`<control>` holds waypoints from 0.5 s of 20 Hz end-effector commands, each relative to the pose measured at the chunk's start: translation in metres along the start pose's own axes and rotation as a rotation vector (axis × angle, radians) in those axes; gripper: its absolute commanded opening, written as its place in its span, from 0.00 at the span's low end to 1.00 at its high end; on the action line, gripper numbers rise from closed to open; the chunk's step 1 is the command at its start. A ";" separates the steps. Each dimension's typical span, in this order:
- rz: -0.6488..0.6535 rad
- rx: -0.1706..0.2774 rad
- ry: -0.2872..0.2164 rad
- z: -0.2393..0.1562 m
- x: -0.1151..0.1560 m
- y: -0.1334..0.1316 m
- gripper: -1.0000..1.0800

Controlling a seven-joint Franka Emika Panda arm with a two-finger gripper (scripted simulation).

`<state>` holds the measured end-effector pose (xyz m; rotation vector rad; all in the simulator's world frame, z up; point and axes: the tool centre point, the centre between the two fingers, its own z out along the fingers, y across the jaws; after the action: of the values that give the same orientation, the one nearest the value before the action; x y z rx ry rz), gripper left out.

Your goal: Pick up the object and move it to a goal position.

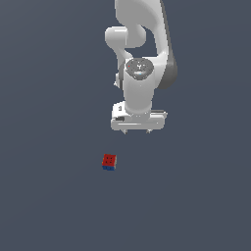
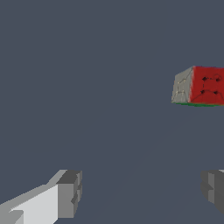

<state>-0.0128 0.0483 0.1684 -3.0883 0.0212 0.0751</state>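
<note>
The object [image 1: 109, 162] is a tiny block with a red, dark-dotted top and a blue bottom layer, lying on the dark grey floor. In the exterior view it sits below my gripper [image 1: 138, 132] and a little toward that view's left. The white arm hangs pointing down, with only the two short fingertips [image 1: 127, 131] showing under the hand. The wrist view shows the object [image 2: 200, 86] with a red dotted face and a grey side, apart from the fingers. My gripper [image 2: 142, 192] is open, with a wide bare gap between its two grey fingers [image 2: 69, 194].
A flat dark grey surface [image 1: 49, 196] fills both views. Nothing else stands on it besides the block and the arm.
</note>
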 end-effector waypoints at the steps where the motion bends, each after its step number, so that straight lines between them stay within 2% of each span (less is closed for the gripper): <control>1: 0.000 0.000 0.000 0.000 0.000 0.000 0.96; 10: 0.019 -0.002 0.017 -0.016 0.002 -0.004 0.96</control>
<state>-0.0099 0.0512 0.1829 -3.0910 0.0475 0.0520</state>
